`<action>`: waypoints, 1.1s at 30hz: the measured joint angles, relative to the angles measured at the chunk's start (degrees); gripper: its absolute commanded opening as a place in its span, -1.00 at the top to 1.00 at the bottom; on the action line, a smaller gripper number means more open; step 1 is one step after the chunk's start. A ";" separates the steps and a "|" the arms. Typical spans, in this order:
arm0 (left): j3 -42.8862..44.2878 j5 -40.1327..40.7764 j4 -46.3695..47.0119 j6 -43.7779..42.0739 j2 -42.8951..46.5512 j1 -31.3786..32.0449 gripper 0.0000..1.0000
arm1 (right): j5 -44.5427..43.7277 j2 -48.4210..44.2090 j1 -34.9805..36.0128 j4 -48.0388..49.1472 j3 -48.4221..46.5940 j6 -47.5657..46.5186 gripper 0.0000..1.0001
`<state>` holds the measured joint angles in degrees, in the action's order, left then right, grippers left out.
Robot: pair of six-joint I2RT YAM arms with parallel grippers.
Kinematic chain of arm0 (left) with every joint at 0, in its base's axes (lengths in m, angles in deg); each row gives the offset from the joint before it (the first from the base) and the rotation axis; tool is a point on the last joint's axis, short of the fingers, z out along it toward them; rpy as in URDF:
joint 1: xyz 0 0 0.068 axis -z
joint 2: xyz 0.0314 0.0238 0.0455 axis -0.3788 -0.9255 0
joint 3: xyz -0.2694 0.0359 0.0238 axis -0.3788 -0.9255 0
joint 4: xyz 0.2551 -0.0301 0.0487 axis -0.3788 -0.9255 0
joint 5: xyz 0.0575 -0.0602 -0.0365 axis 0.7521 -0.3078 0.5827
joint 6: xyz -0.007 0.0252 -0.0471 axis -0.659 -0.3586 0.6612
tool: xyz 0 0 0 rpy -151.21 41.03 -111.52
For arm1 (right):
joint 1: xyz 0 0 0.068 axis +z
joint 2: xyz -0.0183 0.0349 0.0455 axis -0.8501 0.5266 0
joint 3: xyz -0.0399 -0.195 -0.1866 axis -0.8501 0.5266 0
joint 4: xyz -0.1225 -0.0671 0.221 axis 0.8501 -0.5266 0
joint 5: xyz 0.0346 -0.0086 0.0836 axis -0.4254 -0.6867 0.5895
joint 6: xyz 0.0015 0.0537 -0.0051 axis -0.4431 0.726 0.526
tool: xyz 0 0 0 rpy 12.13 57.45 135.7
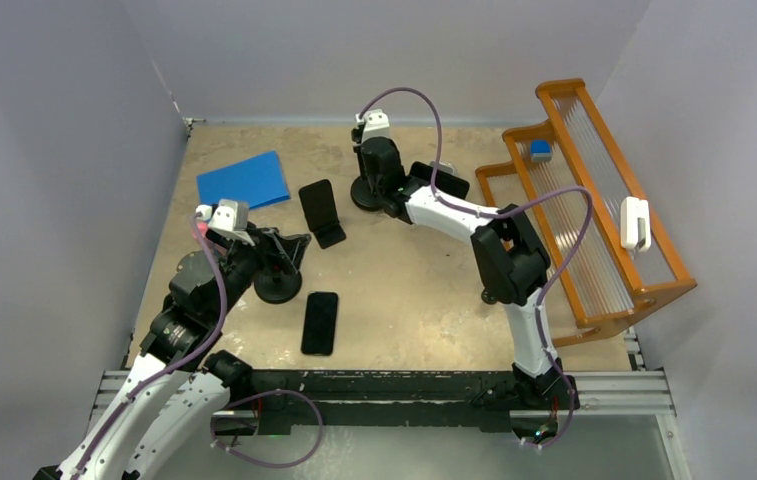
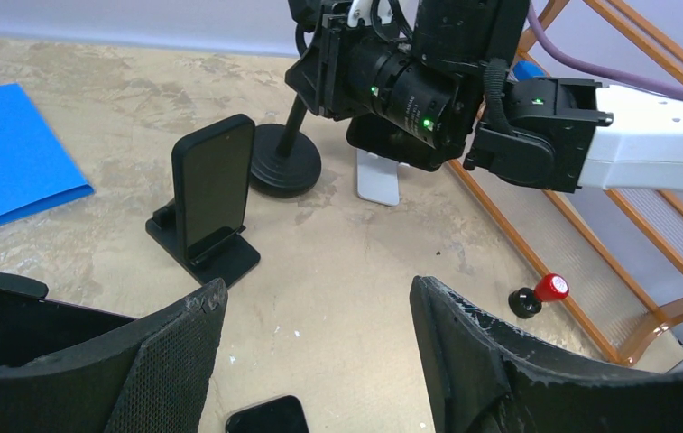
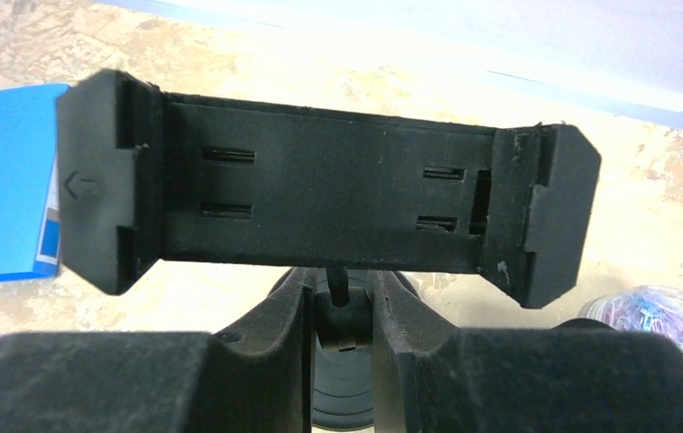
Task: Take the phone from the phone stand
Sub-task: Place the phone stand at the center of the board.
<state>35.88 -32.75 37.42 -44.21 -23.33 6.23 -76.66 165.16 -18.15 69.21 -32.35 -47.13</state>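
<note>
A black phone [image 1: 320, 322] lies flat on the table in front of my arms; its top corner [image 2: 267, 416] shows at the bottom of the left wrist view. The clamp-type phone stand [image 3: 319, 203] stands at the back centre on its round base [image 2: 284, 169], and its cradle holds nothing. My right gripper [image 3: 342, 307] [image 1: 378, 188] is shut on the stand's stem just under the cradle. My left gripper [image 2: 315, 289] [image 1: 292, 257] hangs open over bare table beyond the phone, with nothing between its fingers.
A black easel stand [image 1: 322, 213] [image 2: 210, 203] with a dark slab leaning on it stands mid-table. A blue folder [image 1: 244, 180], a wooden rack [image 1: 594, 210], a red-capped stamp [image 2: 539, 294], a white stand [image 2: 378, 178] and a tub of paper clips [image 3: 649, 308] are around. A round black disc [image 1: 277, 288] sits by my left gripper.
</note>
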 measured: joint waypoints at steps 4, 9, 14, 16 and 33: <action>0.00 0.00 0.02 0.02 -0.04 0.00 -0.44 | 0.35 1.90 -0.50 -1.77 -2.38 -0.26 1.00; 0.00 0.00 0.00 0.02 -0.07 0.00 -0.44 | 1.27 3.78 -0.83 -2.38 -3.58 -0.22 1.00; 0.00 0.02 0.00 0.00 -0.07 0.00 -0.44 | 1.64 4.07 -0.98 -2.64 -4.24 -0.24 0.52; 0.00 0.02 0.00 0.00 -0.07 0.00 -0.44 | 1.84 4.09 -1.01 -2.75 -4.24 -0.22 0.25; 0.00 -0.02 0.00 0.02 -0.02 0.00 -0.44 | 3.91 0.07 -1.01 -0.96 0.85 1.53 -0.81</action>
<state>35.88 -32.77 37.42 -44.19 -23.35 6.23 -72.75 165.22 -19.16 68.25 -31.50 -45.60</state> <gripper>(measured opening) 0.723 0.831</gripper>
